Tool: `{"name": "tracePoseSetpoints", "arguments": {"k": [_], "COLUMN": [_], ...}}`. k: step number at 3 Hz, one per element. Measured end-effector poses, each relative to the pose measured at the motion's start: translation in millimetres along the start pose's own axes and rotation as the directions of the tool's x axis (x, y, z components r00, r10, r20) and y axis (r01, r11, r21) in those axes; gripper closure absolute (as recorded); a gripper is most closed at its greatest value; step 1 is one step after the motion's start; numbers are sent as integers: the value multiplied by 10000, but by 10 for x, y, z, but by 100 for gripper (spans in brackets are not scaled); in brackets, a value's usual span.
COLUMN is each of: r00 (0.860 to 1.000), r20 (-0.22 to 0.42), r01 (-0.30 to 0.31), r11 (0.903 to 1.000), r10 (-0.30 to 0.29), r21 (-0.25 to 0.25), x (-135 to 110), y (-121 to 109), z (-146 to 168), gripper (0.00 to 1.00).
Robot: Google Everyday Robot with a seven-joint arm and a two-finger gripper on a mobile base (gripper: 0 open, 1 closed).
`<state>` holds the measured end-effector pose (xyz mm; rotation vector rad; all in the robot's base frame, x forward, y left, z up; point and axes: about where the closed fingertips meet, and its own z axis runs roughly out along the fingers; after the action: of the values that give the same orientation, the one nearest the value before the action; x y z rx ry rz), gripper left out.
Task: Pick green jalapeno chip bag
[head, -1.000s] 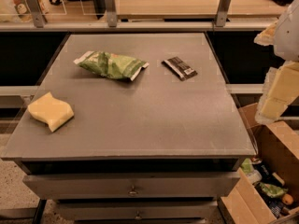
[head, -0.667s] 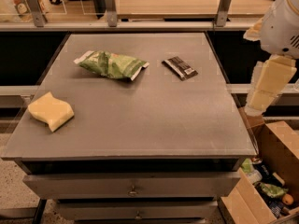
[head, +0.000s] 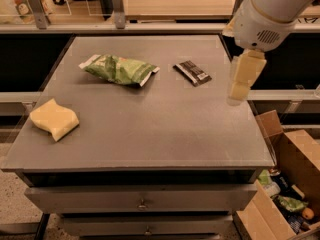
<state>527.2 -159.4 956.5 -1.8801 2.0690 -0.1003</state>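
The green jalapeno chip bag [head: 119,69] lies flat on the grey table top [head: 150,129], towards the back left, its long side slanting from upper left to lower right. My gripper [head: 242,79] hangs from the white arm [head: 270,11] above the table's right side, pointing down. It is well to the right of the bag and does not touch it. Nothing shows in the gripper.
A small dark brown wrapper [head: 192,72] lies between the bag and my gripper. A yellow wavy sponge [head: 54,119] sits near the front left edge. An open cardboard box [head: 285,184] with several items stands on the floor at the right. Drawers sit below the table top.
My arm and gripper have swung in from the right edge of view to above the table's right side. The bag, wrapper and sponge have not moved.
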Motion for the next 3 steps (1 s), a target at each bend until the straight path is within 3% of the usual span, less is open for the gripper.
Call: {"name": "tracePoseSetpoints", "arguments": {"k": [1,2,3], "r00": [9987,9959,9959], "r20": [239,387,387], "r01": [453,774,775], "r11": [9988,9917,9917], "r10": [-457,-817,-818], "r21": [183,1025,1024], "x": [-300,-659,-659], "y": [-258,-580,-580], "z": [321,640,640], "gripper": [0,0,0]}}
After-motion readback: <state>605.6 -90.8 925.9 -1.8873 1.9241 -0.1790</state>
